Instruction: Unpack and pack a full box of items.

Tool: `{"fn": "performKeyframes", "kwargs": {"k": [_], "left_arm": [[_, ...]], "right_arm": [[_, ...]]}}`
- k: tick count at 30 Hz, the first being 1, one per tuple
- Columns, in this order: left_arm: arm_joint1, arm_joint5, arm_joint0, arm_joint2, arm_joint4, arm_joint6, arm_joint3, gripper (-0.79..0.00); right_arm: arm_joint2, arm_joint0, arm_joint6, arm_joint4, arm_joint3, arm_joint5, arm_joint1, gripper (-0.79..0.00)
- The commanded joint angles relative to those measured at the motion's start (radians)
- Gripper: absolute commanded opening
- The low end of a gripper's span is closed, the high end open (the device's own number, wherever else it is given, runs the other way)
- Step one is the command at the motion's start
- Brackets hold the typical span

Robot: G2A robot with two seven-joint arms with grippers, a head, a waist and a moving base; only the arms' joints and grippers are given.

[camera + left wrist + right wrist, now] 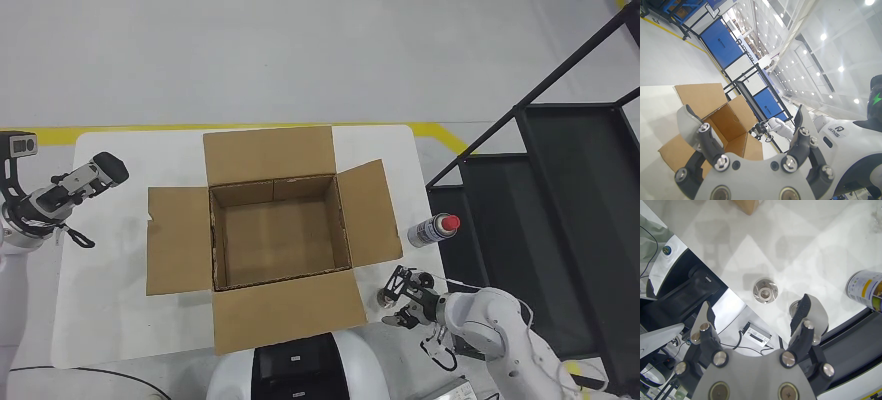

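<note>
Left of the one open, empty box, the left gripper hangs with fingers apart, holding nothing. Off the box's front right corner, one metal flange lies flat just ahead of the right gripper, fingers spread, plainly the nearer arm. Right of the box, one spray can appears to lie on its side, cap pointing away.

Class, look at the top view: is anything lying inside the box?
No: the open box shows only its bare cardboard floor and inner walls.
</note>
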Motion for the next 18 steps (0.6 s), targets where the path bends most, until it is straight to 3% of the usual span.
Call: {"fn": "performKeyframes", "kwargs": {"k": [1,9,17,18], "left_arm": [[0.000,0.000,0.000,0.000,0.000,0.000,0.000,0.000],[0.000,0.000,0.000,0.000,0.000,0.000,0.000,0.000],[0.000,0.000,0.000,0.000,0.000,0.000,0.000,0.000],[0.000,0.000,0.000,0.000,0.000,0.000,0.000,0.000]], "right_arm": [[0.000,0.000,0.000,0.000,0.000,0.000,0.000,0.000],[-0.020,0.016,-0.001,-0.023,0.031,-0.001,0.001,0.000],[-0.103,0.127,0.005,-0.036,0.174,-0.017,0.000,0.000],[-0.108,0.134,0.005,-0.037,0.182,-0.019,0.000,-0.148]]}}
